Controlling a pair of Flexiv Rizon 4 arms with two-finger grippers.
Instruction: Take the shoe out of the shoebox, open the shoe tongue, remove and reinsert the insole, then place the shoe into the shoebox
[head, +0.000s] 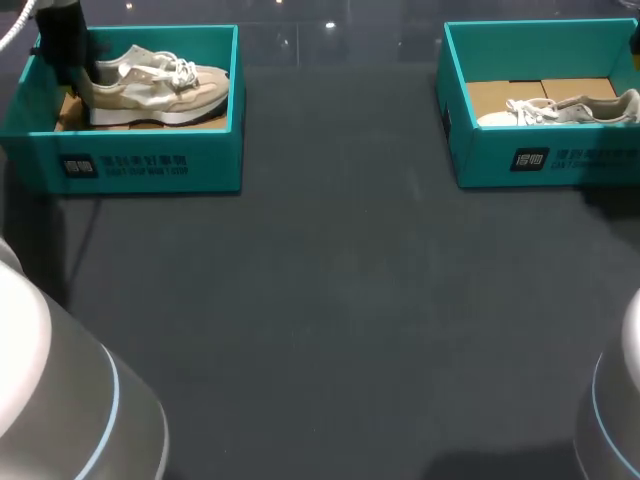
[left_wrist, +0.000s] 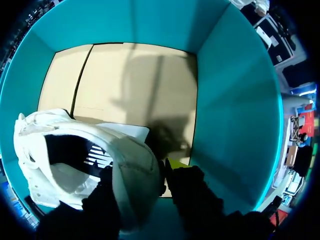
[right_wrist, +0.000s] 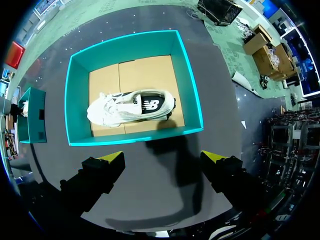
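While left tool (left_wrist: 142, 171) clenches shoe (left_wrist: 75, 130) heel inside shoebox (left_wrist: 235, 125), right tool (right_wrist: 162, 162) hangs released near second shoebox (right_wrist: 79, 95).

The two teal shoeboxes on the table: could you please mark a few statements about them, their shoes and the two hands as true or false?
1. The beige mesh sneaker stands upright in the left teal cardboard shoebox. True.
2. The left hand hangs over bare table. False: it is inside the left shoebox, its fingers clamping the sneaker's heel.
3. The white sneaker lies on its side in the right teal cardboard shoebox. True.
4. The right hand grips the white sneaker. False: it is open above the dark table, short of that box.
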